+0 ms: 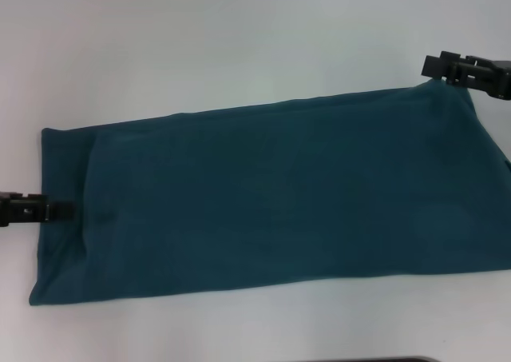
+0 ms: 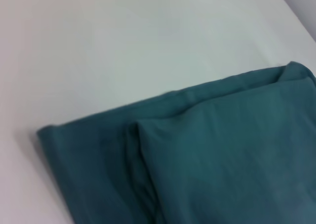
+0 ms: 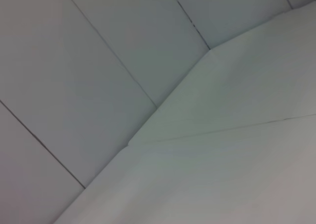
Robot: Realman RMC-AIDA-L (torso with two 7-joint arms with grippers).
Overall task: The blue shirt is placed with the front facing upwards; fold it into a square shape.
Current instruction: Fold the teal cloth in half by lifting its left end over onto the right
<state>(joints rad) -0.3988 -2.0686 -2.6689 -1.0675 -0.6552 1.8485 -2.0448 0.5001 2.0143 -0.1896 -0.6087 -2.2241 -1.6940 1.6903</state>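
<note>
The blue shirt (image 1: 271,194) lies on the white table as a long folded band running left to right, plain side up, with no lettering showing. My left gripper (image 1: 62,211) sits low at the middle of the band's left short edge, its tip reaching just over the cloth. The left wrist view shows that end of the shirt (image 2: 222,155), with stacked folded layers lying flat. My right gripper (image 1: 433,68) is at the far right corner, shut on the shirt, and the cloth peaks up toward it. The right wrist view shows no shirt.
The white table (image 1: 239,42) extends beyond the shirt at the back and along the near edge (image 1: 239,330). The shirt's right end runs out of the head view. Wall panels (image 3: 98,61) and a table surface (image 3: 222,174) fill the right wrist view.
</note>
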